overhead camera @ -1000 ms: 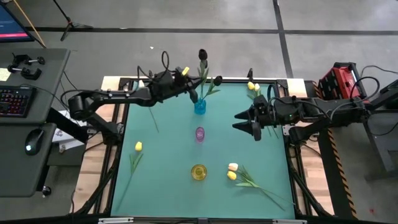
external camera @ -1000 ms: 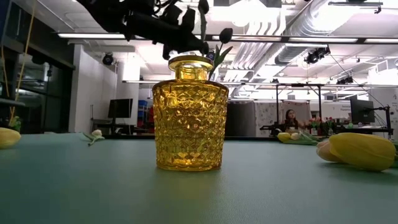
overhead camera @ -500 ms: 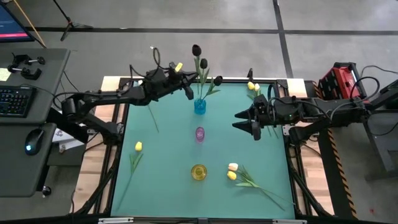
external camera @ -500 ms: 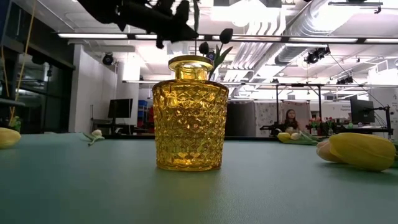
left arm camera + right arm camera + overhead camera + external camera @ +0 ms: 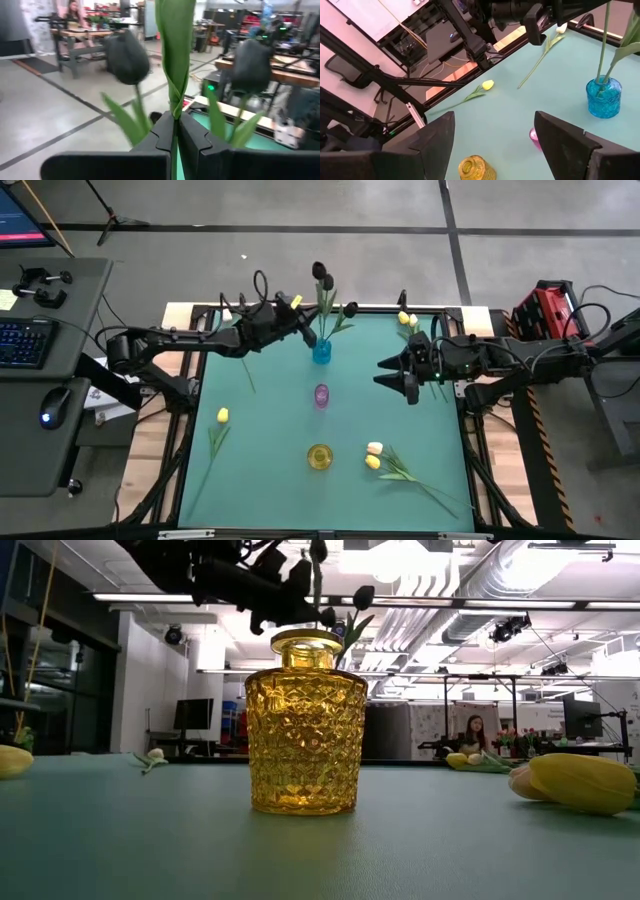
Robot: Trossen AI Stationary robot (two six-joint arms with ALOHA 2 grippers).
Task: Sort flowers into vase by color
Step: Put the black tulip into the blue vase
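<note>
high view shows the teal table [image 5: 260, 470], then the left gripper [image 5: 306, 333] clamped on a dark tulip [image 5: 319, 272] stem above the blue vase [image 5: 321, 351], right gripper [image 5: 398, 381] spread open nearby, empty.

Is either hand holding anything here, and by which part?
The left hand pinches a near-black artificial tulip by its green stem. The right hand is open and empty.

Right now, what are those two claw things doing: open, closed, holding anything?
Left gripper: shut on a dark tulip's stem, above the blue vase.
Right gripper: open, holding nothing, over the table's right side.
</note>
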